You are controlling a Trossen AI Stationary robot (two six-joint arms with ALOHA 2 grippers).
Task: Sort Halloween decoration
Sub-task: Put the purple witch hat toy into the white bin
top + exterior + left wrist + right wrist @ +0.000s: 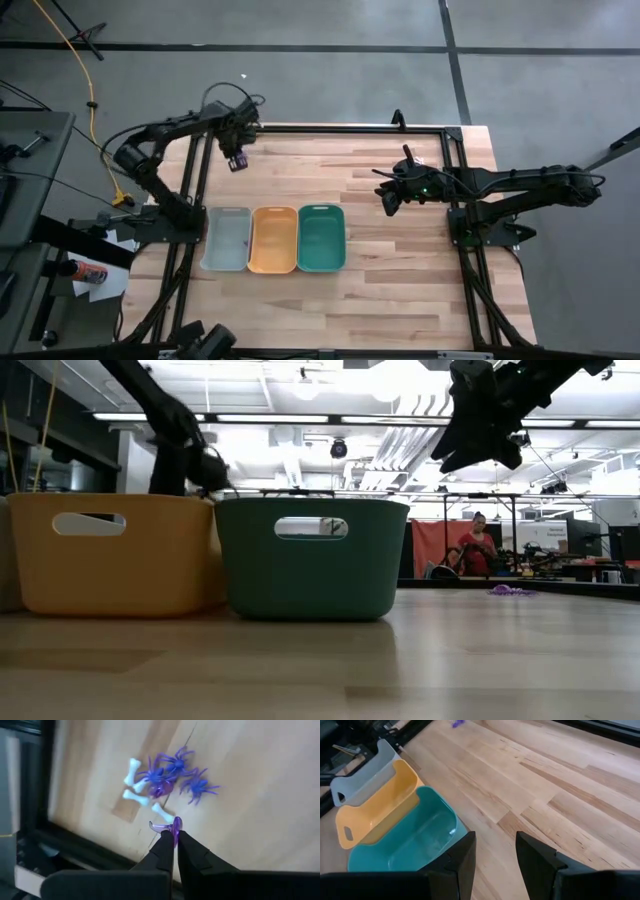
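Observation:
The Halloween decoration lies as a small heap (pixel 165 775) on the wooden table near its far left corner: several purple spider-like pieces (pixel 197 785) and white bone-like sticks (pixel 132 770). My left gripper (pixel 174 837) is above the table beside the heap, shut on one purple piece (pixel 175 826). It also shows in the high view (pixel 237 160). My right gripper (pixel 495 850) hangs open over the table's right half (pixel 388 200), with nothing between its fingers. My left gripper pinches a purple piece between its two fingertips (pixel 167 845), coming from above and pointing steeply down. The piece's body (pixel 176 825) sticks out past the tips, and one thin curved leg (pixel 155 826) juts sideways. It looks lifted clear of the table.
Three trays stand side by side at the table's near middle: grey (pixel 226 238), orange (pixel 273 240), teal (pixel 321 238). A black frame rail (pixel 75 845) runs along the table's edge close to the heap. Bare wood (pixel 560 795) lies between the trays and my right gripper.

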